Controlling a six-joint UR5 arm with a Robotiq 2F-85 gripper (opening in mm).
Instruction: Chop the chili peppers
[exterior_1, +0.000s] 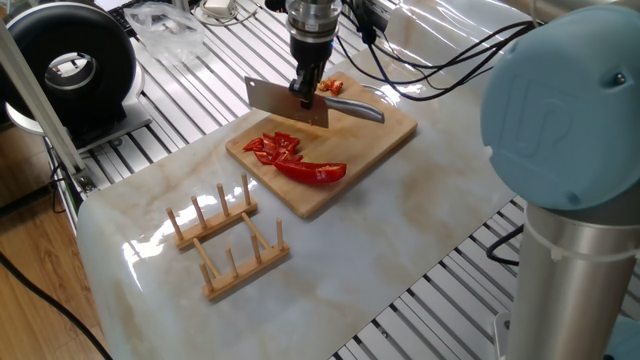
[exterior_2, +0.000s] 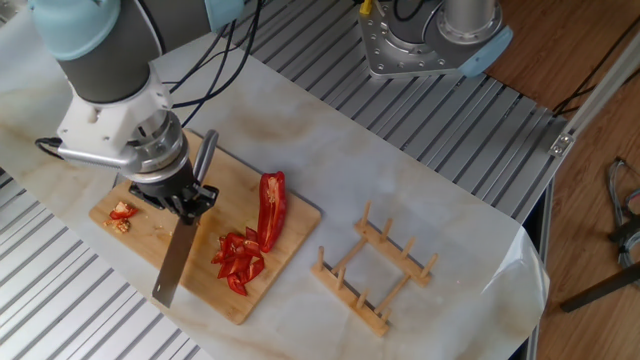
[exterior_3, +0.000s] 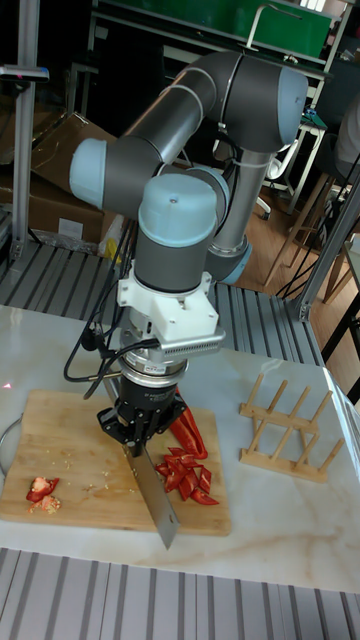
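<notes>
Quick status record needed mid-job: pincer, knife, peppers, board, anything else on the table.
pincer: shut on the top of the knife blade
knife: held above the board, blade clear of the peppers
chili pieces: chopped pile on the board
uncut chili half: lies beside the pile, whole
small red scraps: at the board's other end
cutting board: wooden, on the marble table
wooden rack: off the board, empty

2 fixed cams high, opp sides | tall cam low, near | all share board (exterior_1: 322, 165)
</notes>
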